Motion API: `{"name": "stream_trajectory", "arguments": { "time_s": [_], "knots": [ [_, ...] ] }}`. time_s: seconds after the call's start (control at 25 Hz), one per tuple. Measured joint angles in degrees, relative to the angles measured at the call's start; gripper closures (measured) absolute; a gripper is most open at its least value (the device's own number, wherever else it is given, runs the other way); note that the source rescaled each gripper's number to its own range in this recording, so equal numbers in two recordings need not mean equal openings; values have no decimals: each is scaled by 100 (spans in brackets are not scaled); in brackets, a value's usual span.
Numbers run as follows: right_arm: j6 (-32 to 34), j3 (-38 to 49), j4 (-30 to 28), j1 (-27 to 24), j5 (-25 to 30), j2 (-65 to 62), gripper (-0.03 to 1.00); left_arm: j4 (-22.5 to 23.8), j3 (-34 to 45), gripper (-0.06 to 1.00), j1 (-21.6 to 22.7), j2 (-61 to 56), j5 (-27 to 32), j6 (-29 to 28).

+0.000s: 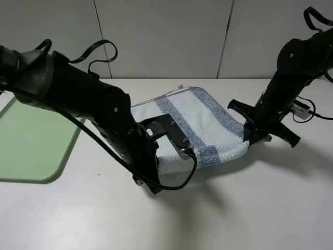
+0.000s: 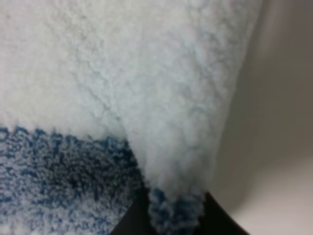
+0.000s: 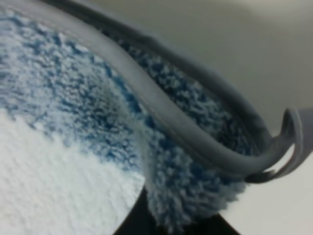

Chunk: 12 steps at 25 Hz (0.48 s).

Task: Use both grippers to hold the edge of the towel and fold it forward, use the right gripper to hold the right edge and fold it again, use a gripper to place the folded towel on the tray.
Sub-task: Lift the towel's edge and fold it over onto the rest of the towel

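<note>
Towel (image 1: 203, 117) in left tool (image 1: 159, 159), right tool (image 1: 246, 136)

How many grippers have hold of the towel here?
2. The left gripper pinches the towel at its near-left corner; the right gripper pinches it at its right corner.

The fluffy terry towel (image 1: 200, 122) carries wide bands of white alternating with mottled blue-grey stripes, bordered by a narrow plain grey stitched hem (image 3: 161, 112) (in the wrist views the blue pile looks deeper and flecked with white). At the left edge of the flat off-white desk (image 1: 250, 208) lies the pale-green plastic tray (image 1: 31, 140) with rounded corners, evenly coloured, its rim a shade darker. The two robot arms, left (image 1: 78, 99) and right (image 1: 291, 73), are matte black with black cables (image 1: 99, 49), against pale grey wall panels (image 1: 161, 36) divided by thin dark seams.
</note>
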Motion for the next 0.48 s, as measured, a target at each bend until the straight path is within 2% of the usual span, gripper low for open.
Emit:
{"name": "stream_trajectory", "arguments": {
  "time_s": [0.48],
  "knots": [
    [-5, 0, -743, 0, 949, -743, 97, -119, 0, 94, -1086, -63, 101, -130]
  ]
}}
